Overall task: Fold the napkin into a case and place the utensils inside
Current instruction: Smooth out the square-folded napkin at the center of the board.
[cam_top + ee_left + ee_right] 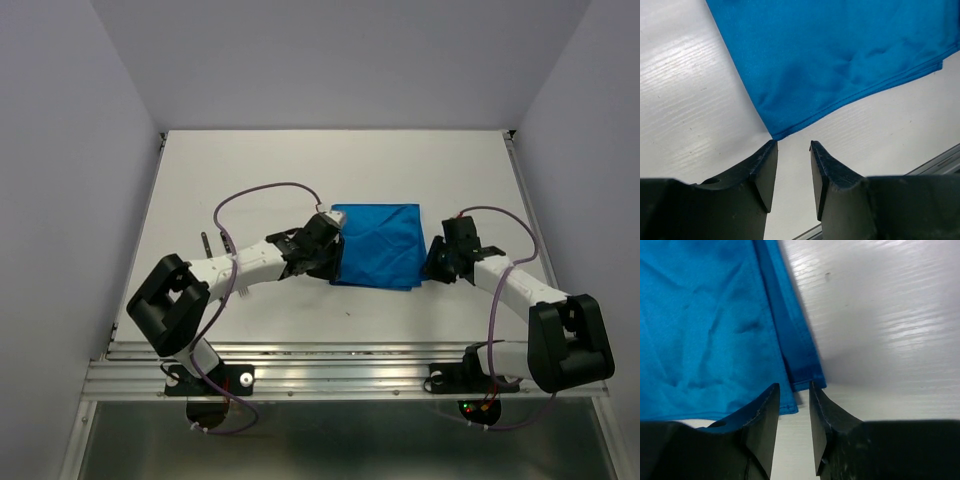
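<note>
The blue napkin (378,245) lies flat mid-table, folded into a creased rectangle with layered edges. My left gripper (330,252) sits at its left side. In the left wrist view the left gripper (792,143) is open and empty, with a corner of the napkin (840,55) just ahead of the left fingertip. My right gripper (432,268) is at the napkin's near right corner. There the right gripper (793,386) is open, and the corner of the napkin (705,325) lies on the table just ahead of its tips. Two thin grey ends (205,240), possibly the utensils, show behind the left forearm.
The white table (300,170) is walled at the back and both sides. A metal rail (340,365) runs along its near edge by the arm bases. Purple cables loop above both arms.
</note>
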Robot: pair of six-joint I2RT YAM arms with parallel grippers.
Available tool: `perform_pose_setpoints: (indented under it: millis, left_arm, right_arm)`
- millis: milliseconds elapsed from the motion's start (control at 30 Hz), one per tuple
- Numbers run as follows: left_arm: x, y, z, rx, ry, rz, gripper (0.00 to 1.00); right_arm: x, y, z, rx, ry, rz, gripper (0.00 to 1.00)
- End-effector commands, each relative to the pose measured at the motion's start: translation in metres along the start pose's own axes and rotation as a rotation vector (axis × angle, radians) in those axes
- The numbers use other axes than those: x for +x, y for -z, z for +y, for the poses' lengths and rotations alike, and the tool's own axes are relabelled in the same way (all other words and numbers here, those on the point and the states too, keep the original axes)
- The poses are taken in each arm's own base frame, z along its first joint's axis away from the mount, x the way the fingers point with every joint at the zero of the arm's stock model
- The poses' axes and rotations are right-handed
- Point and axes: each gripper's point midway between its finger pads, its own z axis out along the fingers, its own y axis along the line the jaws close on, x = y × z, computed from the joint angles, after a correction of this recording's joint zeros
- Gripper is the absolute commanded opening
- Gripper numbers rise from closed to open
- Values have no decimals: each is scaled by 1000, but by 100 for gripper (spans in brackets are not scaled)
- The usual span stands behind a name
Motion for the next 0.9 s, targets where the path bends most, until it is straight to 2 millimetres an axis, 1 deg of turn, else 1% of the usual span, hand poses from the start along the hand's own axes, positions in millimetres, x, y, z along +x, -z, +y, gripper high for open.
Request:
perform_pose_setpoints:
  millis: [0, 100, 233, 367, 400, 600, 700, 767, 800, 867]
  left_arm:
    - [-31, 25, -15, 26, -24, -84, 44]
    - [-38, 30, -15, 15, -23, -103, 44]
    - [-43, 32, -13, -5, -21, -122, 44]
    - [-41, 31, -12, -9, -20, -117, 44]
    - [-41, 31, -11, -10, -18, -116, 44]
    - [-40, 31, -8, -21, -15, -121, 44]
    - [-39, 31, -7, -26, -13, -122, 44]
    - [-39, 31, -6, -27, -13, -123, 43]
    - [-38, 31, -6, -28, -12, -121, 43]
    - [-39, 31, -6, -30, -11, -124, 43]
  right_arm:
    - [-8, 9, 32, -153, 48, -5, 36]
    - [-1, 10, 34, -185, 51, 15, 36]
    - [8, 5, 30, -172, 50, 49, 37]
    - [13, 2, 21, -127, 35, 61, 38]
    - [15, 2, 19, -123, 28, 63, 40]
    - [28, 0, 23, -150, 30, 106, 41]
    - [31, -3, 20, -144, 28, 113, 40]
    - [31, -5, 20, -138, 26, 113, 37]
    - [30, -6, 19, -132, 23, 111, 35]
    - [29, -5, 19, -133, 20, 104, 27]
